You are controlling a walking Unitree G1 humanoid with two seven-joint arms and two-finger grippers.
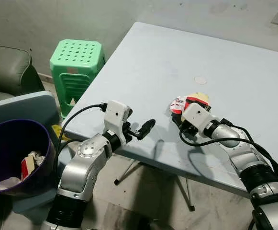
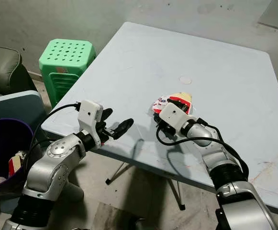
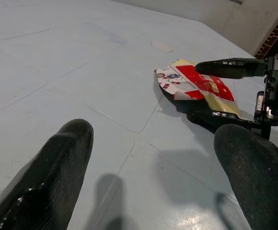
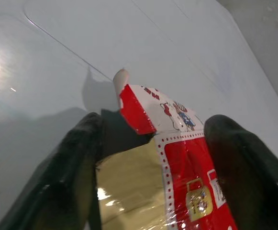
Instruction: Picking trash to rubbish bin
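Carrying everything here is a pale blue-grey plastic folding bench (image 1: 143,62). At the robot's left, below the bench's near corner, stands a dark purple round rubbish bin (image 1: 2,132) with scraps already in it. Behind that is a green perforated plastic stool (image 1: 77,60).

On the bench lies the task's thing, a crumpled red, white and gold foil snack wrapper (image 3: 196,86), near the middle and on the robot's right half. Its long axis appears to run away from the right wrist, roughly in line with that arm's reach.

The right gripper (image 4: 153,158) is much the nearer: its black fingers (image 4: 74,167) are spread wide with the wrapper lying between them, one finger on each long side, and I cannot tell whether either touches the foil yet. The coming move seems to be a simple closing across the wrapper's short width.

The left gripper (image 1: 139,130) hovers over the bench's near edge, fingers wide and holding nothing, pointing toward the wrapper but well apart from it.
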